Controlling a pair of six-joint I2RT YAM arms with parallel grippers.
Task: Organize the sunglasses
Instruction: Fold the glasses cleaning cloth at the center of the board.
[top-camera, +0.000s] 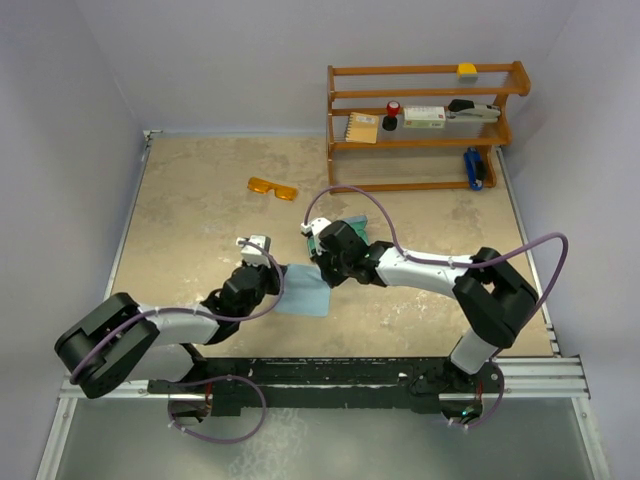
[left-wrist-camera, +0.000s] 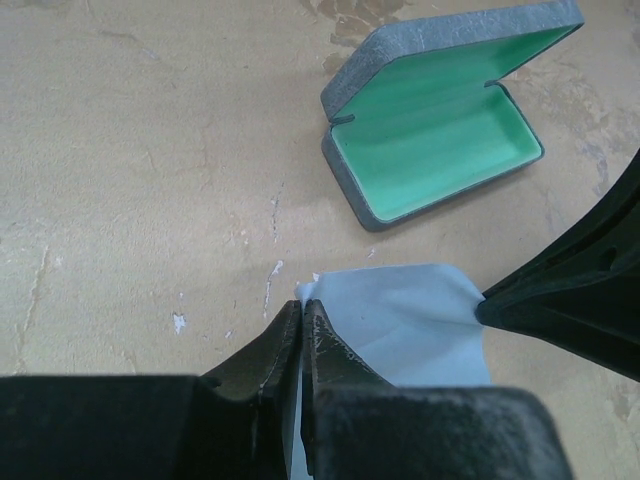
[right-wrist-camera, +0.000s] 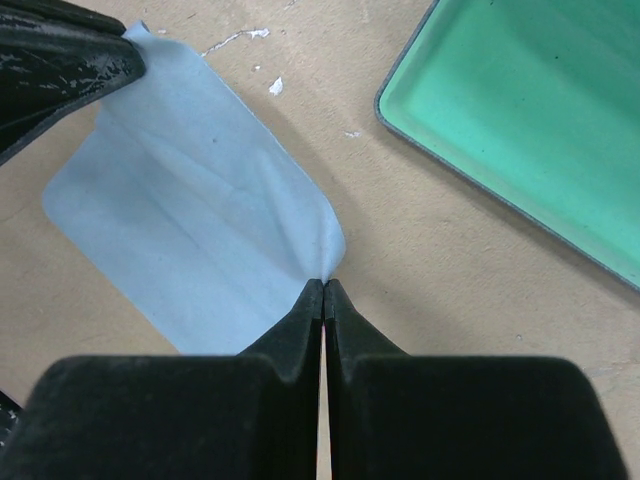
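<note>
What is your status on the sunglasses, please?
Left gripper and right gripper shut on cloth corners. Sunglasses untouched, beyond the arms. Case open, empty.

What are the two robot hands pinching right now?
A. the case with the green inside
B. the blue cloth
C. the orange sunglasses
B: the left gripper and the right gripper are each shut on a corner of the blue cloth, while the sunglasses lie apart from both.

Pale lilac walls (top-camera: 250, 60), mottled beige tabletop (top-camera: 190, 230), three-tier wooden shelf (top-camera: 400, 70) far right, even light
</note>
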